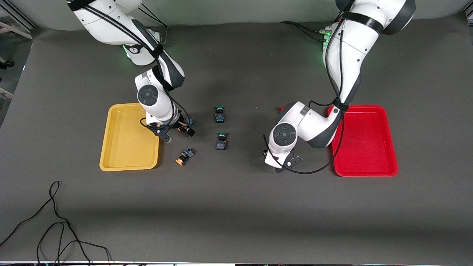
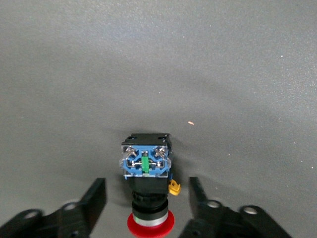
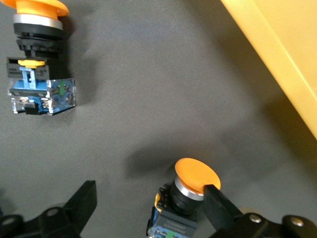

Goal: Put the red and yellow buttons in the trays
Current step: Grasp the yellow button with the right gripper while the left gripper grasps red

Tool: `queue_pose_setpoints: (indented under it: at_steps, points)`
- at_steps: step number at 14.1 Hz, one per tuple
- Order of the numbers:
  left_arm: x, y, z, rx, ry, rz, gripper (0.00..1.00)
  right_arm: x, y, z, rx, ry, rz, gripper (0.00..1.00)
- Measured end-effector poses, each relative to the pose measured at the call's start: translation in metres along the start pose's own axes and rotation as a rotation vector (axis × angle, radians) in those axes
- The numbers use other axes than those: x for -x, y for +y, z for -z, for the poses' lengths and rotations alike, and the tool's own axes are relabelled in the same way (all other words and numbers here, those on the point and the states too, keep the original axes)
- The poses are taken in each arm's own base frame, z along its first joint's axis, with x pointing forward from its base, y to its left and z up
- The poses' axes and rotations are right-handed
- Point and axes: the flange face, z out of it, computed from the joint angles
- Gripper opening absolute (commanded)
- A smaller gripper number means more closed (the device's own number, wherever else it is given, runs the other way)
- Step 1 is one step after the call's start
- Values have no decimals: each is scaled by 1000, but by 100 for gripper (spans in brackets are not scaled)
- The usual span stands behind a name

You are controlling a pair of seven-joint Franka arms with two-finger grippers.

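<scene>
In the left wrist view a red-capped button point(image 2: 147, 173) lies on the table between the spread fingers of my left gripper point(image 2: 147, 194), which touch nothing. In the front view the left gripper point(image 1: 285, 163) is low over the table beside the red tray point(image 1: 364, 168) and covers this button. Another red cap point(image 1: 281, 108) peeks out by the left arm. My right gripper point(image 3: 148, 194) is open around an orange-yellow button point(image 3: 190, 186); one finger point(image 3: 214, 196) touches its cap. It is beside the yellow tray point(image 1: 127, 162). A second orange-yellow button point(image 1: 183, 156) lies nearer the front camera.
Two green-capped buttons point(image 1: 220, 113) point(image 1: 221, 141) lie in the middle of the table between the arms. The yellow tray's rim point(image 3: 277, 54) shows close to the right gripper. Loose black cables point(image 1: 55, 221) lie near the front edge at the right arm's end.
</scene>
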Motion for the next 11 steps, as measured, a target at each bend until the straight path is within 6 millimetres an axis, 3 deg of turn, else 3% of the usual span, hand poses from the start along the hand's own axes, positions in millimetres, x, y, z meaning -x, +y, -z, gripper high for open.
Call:
queue_pose_setpoints:
  at_steps: [2, 3, 6, 8, 11]
  points:
    - [3, -1, -8, 23, 10, -3, 17, 0, 1, -1, 2, -1, -1, 90]
    - [4, -1, -10, 31, 13, -3, 5, 0, 2, -2, 5, -3, -1, 92]
    - [-10, -10, 4, 43, 22, 28, 4, 3, 6, -6, 52, -27, -1, 99]
    - [-26, -25, 41, 11, 3, 58, 4, 5, 8, -5, 87, -45, 0, 99]
    - [-23, -38, 141, -76, -21, 31, 4, 7, 8, -2, 91, -47, 3, 99]
